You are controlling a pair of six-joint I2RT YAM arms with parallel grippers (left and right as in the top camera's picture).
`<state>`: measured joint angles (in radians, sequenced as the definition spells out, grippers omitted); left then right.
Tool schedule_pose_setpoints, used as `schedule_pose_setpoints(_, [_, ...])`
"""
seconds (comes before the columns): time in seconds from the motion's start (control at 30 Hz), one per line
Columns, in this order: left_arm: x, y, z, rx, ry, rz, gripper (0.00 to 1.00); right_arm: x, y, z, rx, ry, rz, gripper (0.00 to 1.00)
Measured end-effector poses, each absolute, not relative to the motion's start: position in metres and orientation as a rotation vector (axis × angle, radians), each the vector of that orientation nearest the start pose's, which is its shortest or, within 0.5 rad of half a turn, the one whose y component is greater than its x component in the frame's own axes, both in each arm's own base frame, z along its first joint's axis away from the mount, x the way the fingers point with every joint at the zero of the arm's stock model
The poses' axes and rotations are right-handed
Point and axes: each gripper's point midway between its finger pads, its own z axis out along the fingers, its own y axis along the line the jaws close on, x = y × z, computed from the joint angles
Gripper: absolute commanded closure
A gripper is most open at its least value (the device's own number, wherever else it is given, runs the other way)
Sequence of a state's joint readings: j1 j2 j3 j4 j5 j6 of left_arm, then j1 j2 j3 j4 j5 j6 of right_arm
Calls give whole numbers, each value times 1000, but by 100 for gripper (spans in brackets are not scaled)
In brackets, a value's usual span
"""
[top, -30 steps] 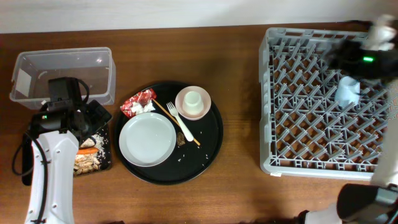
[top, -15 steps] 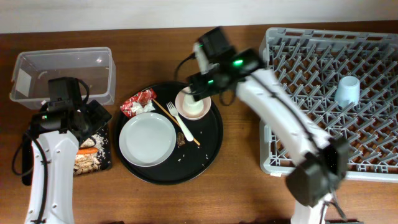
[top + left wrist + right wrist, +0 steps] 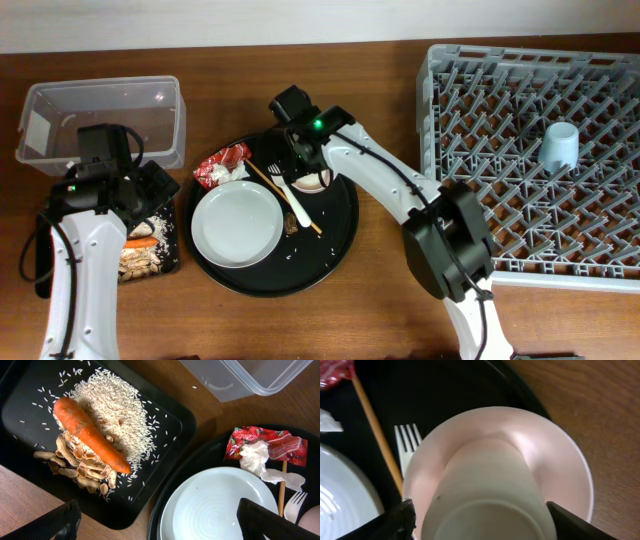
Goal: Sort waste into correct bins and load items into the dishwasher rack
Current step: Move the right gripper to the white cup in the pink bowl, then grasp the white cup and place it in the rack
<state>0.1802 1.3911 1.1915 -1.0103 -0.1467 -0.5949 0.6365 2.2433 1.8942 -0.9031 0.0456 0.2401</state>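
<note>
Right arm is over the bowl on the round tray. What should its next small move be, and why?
Probably lower the right gripper slightly and close on the white cup. The wrist view shows its fingers open on either side of the cup, which sits in the pinkish bowl. The blue cup already stands in the rack, so this cup likely goes next.

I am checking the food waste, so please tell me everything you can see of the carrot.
The carrot is whole and orange, with dull, slightly rough skin, tapering from a thick rounded end to a narrow tip. It lies flat and diagonal on the flat black tray, partly on white rice and partly on beige scraps. Nothing else touches it.
</note>
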Motion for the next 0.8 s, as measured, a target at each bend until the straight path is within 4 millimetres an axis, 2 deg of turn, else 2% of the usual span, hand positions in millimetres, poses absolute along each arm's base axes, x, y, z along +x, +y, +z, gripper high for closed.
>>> schedule_pose_setpoints(0.07, [301, 80, 155, -1076, 2539, 95, 1, 417, 297, 55, -539, 2785, 122, 42])
schedule_pose_setpoints(0.2, [301, 80, 155, -1076, 2539, 95, 1, 420, 294, 54, -527, 2779, 95, 56])
schedule_pose_setpoints(0.37, [301, 80, 155, -1076, 2539, 95, 1, 417, 284, 57, -516, 2790, 37, 56])
schedule_pose_setpoints(0.47, [301, 80, 155, -1076, 2539, 95, 1, 413, 274, 73, -506, 2797, 6, 56])
schedule_pose_setpoints(0.5, [301, 80, 155, -1076, 2539, 95, 1, 412, 270, 84, -497, 2793, 3, 56])
schedule_pose_setpoints(0.63, [301, 80, 155, -1076, 2539, 95, 1, 429, 238, 158, -368, 2692, 51, 56])
schedule_pose_setpoints(0.7, [301, 80, 155, -1076, 2539, 95, 1, 439, 207, 199, -263, 2627, 67, 56])
schedule_pose_setpoints(0.73, [301, 80, 155, -1076, 2539, 95, 1, 442, 182, 222, -192, 2593, 67, 56])
schedule_pose_setpoints(0.8, [301, 80, 155, -1076, 2539, 95, 1, 445, 137, 251, -71, 2550, 48, 57])
